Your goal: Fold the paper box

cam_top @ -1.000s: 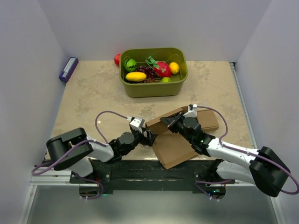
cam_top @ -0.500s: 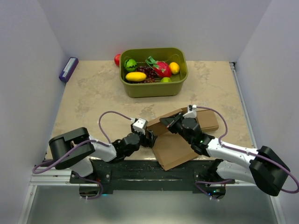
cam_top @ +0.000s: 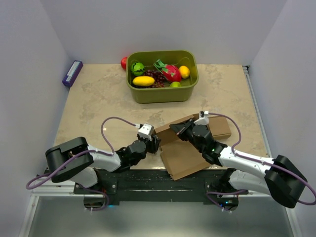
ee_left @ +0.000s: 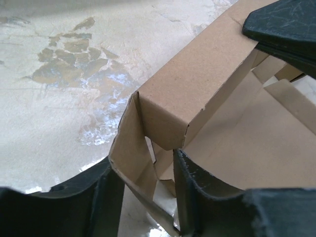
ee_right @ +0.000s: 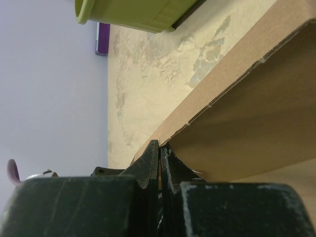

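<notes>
The left pincer is straddling a corner flap of the paper box, jaws apart. The right pincer is clamping its raised panel edge. The box is lying on the table between both arms, the green fruit bin standing well beyond it.

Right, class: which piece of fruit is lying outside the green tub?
The red one, on the table behind the green tub, at its rear left corner. The rest, such as the yellow one, lie inside it.
</notes>
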